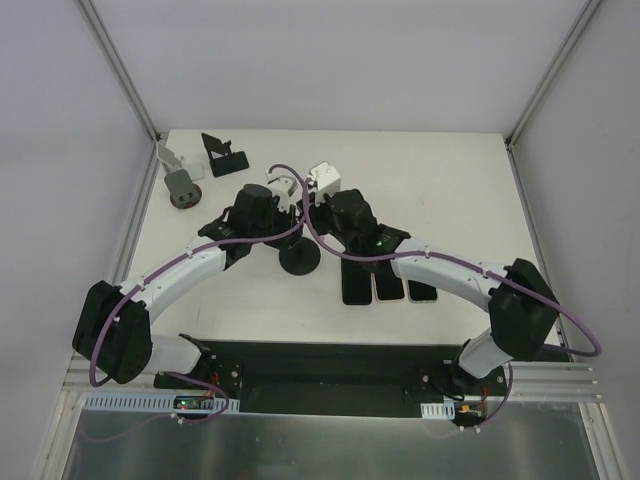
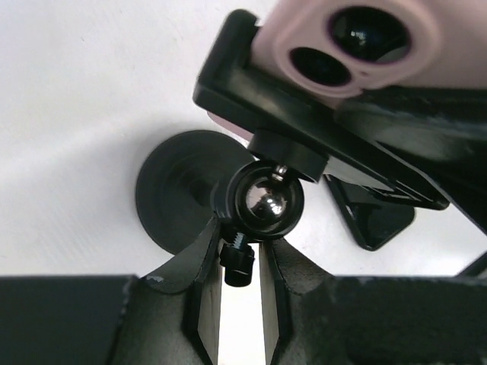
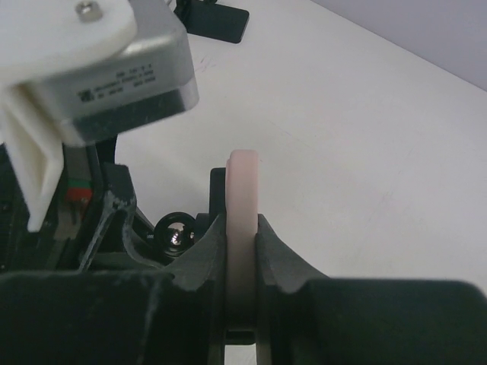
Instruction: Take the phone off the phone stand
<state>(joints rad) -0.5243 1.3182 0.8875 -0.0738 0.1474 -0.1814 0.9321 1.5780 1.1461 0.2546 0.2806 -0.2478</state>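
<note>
The white tabletop (image 1: 450,190) is bounded by grey walls, with 2 metal posts at its far corners, and bare surface is seen across its right half and along its far edge. Both arms are bent inward and meet just left of its middle. 3 dark phones (image 1: 389,285) are laid flat side by side under the right arm, just right of the phone stand (image 1: 299,259), whose round black base is set on the tabletop well apart from every edge. A grey stand (image 1: 178,182) and a black stand (image 1: 224,155) are placed near the far left corner. The phone (image 3: 242,198), in a pink case with 2 camera lenses on its back, is held in the stand's black clamp above a shiny ball joint (image 2: 266,201). The right claw (image 3: 242,228) is pressed onto the phone, 1 finger on each flat face, with the pink edge rising between them. The left claw (image 2: 240,239) is pinched around the stand's neck just under the ball, and a small black screw knob (image 2: 237,262) is seen between its fingers. Print is carried on a label on the grey motor housing (image 3: 114,76), but it is too small to be read.
</note>
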